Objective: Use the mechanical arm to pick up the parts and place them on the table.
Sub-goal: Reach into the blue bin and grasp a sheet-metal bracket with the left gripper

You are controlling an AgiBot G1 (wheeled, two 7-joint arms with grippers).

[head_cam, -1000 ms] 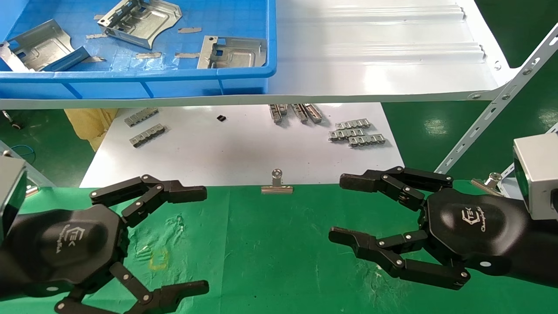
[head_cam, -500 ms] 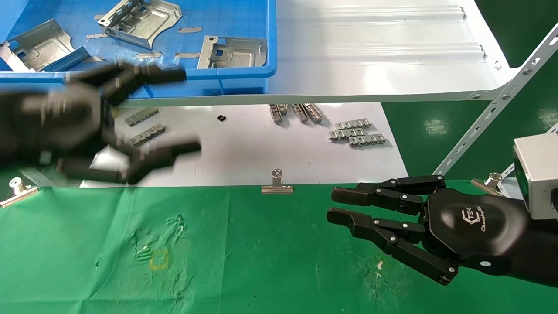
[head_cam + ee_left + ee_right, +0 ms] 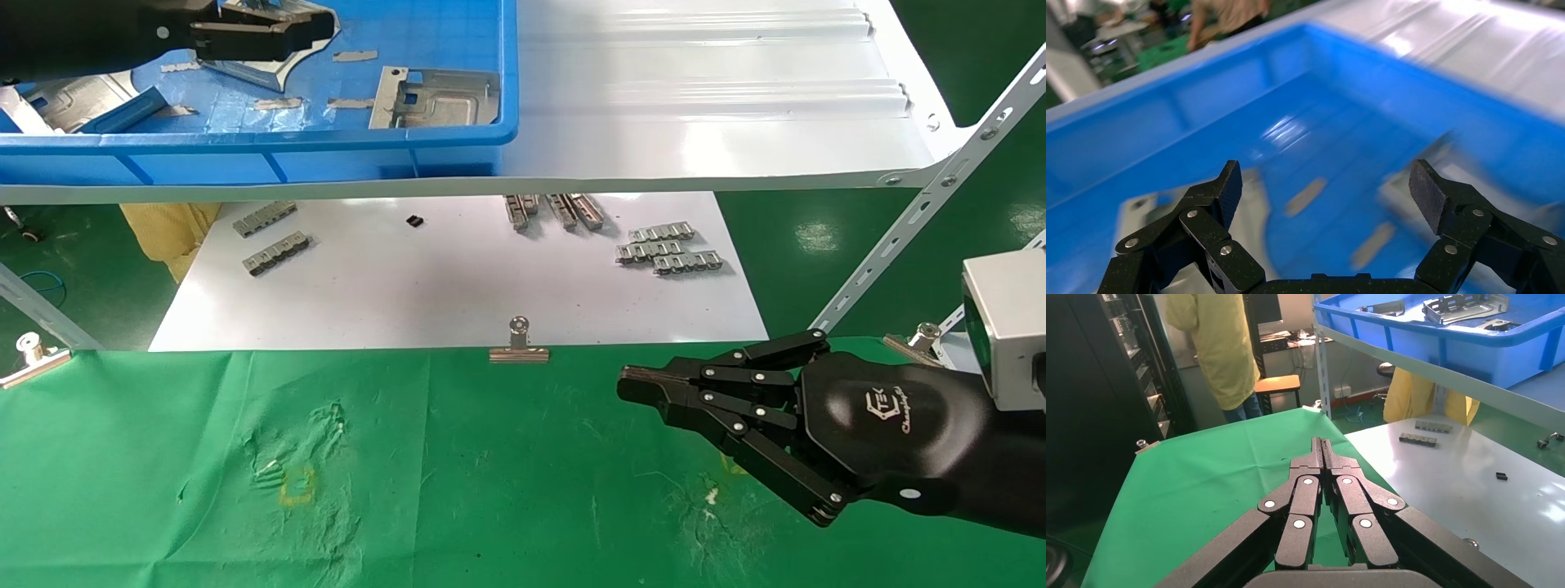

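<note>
My left gripper point(image 3: 274, 23) hangs open and empty over the blue bin point(image 3: 327, 147) at the far left; in the left wrist view point(image 3: 1327, 184) its jaws stand wide apart above the blurred bin floor. Three silver parts lie in the bin: one under the left fingers point(image 3: 290, 61), one at the bin's left end point(image 3: 73, 90), one near its right wall point(image 3: 437, 98). My right gripper point(image 3: 633, 384) is shut and empty, high over the green table point(image 3: 490, 490) at the right; in the right wrist view point(image 3: 1321, 444) its fingers press together.
The bin stands on a white ribbed shelf point(image 3: 695, 98). Below it a white sheet point(image 3: 449, 286) carries small linked silver strips point(image 3: 666, 249). A binder clip point(image 3: 519, 347) grips the cloth's far edge. A slanted metal brace point(image 3: 923, 212) runs at the right.
My left arm has risen from the green cloth and gone forward over the blue bin, still open. My right gripper has closed from open to shut and stayed in place.
</note>
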